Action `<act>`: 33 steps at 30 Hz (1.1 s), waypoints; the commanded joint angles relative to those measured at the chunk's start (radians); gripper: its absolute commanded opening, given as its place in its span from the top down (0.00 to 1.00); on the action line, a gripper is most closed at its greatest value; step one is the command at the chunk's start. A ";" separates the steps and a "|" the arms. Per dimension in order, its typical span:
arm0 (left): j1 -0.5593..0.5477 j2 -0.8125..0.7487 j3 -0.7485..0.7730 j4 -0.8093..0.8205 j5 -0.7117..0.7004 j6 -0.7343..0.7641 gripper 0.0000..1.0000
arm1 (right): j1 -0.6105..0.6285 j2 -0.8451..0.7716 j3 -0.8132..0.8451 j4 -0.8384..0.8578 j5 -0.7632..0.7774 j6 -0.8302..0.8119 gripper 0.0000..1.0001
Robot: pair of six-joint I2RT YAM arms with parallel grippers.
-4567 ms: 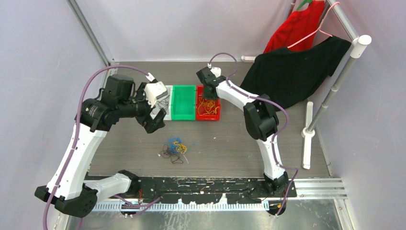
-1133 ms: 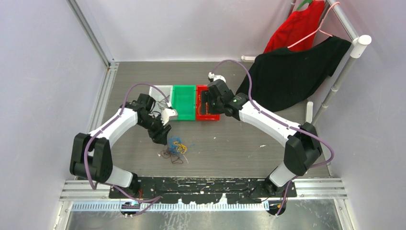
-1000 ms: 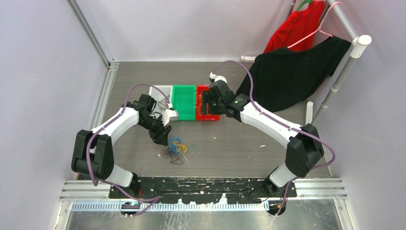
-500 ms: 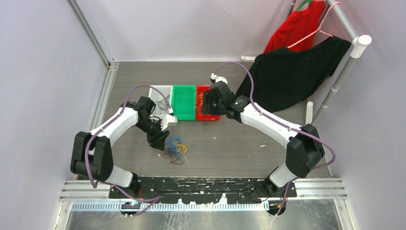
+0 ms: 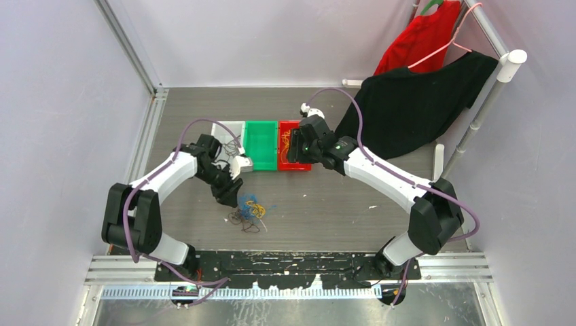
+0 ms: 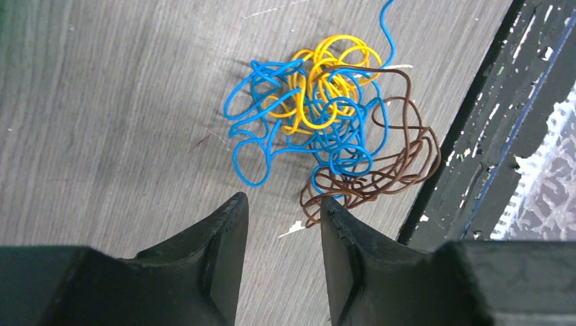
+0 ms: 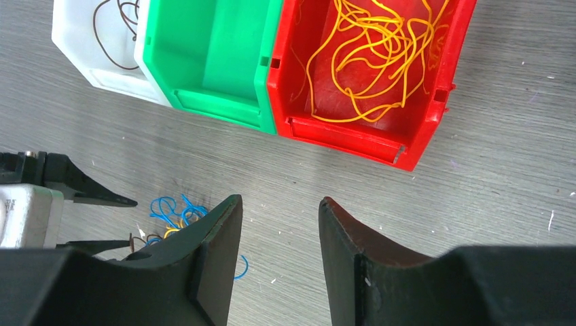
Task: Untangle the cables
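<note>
A tangled knot of thin blue, yellow and brown wire cables [image 6: 326,115] is pictured on the grey wood-grain tabletop [image 6: 102,102], just ahead of the left gripper [image 6: 278,204]. Both it and the right gripper [image 7: 278,204] are seen part-open and empty. Should several strands be pinched together, the knot could be tightened.

A grey wood-grain table top [image 5: 339,204] is carrying three small open plastic bins standing side by side in a row, walls touching: a white plastic bin [image 7: 112,78] on the left, a green plastic bin [image 7: 210,47] in the middle and a red plastic bin [image 7: 339,132] on the right. At the far right a black cloth garment [image 5: 414,102] is hanging on a thin pink hanger. Behind it a red cloth garment [image 5: 421,37] is hanging on a green hanger. A scuffed black metal plate [image 5: 292,261] is lying along the near table edge.
</note>
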State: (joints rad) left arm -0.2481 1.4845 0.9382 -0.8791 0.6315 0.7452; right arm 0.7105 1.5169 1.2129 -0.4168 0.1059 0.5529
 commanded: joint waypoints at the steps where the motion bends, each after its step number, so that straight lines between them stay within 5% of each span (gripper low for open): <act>1: 0.003 -0.005 0.003 -0.089 0.055 0.072 0.56 | 0.004 -0.037 0.007 0.037 -0.002 0.015 0.50; 15: 0.001 -0.043 -0.022 -0.024 0.053 0.001 0.59 | 0.004 -0.049 -0.014 0.043 0.001 0.026 0.55; 22: 0.000 -0.057 -0.074 0.101 0.002 -0.077 0.62 | 0.003 -0.048 -0.012 0.047 -0.003 0.031 0.67; 24: 0.000 -0.068 -0.076 0.104 -0.010 -0.078 0.68 | 0.004 -0.047 -0.009 0.051 -0.007 0.034 0.69; 27: 0.000 -0.097 -0.066 0.102 -0.030 -0.085 0.92 | 0.005 -0.046 -0.010 0.064 -0.012 0.039 0.70; 29: 0.001 -0.130 -0.044 0.088 -0.059 -0.104 1.00 | 0.008 -0.043 -0.007 0.069 -0.015 0.041 0.63; 33: 0.000 -0.204 0.025 -0.008 -0.076 -0.116 1.00 | 0.041 -0.047 -0.001 0.096 0.018 0.019 0.46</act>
State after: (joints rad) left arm -0.2481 1.3705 0.8722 -0.8223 0.5724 0.6525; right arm 0.7181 1.5158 1.1927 -0.3950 0.1028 0.5842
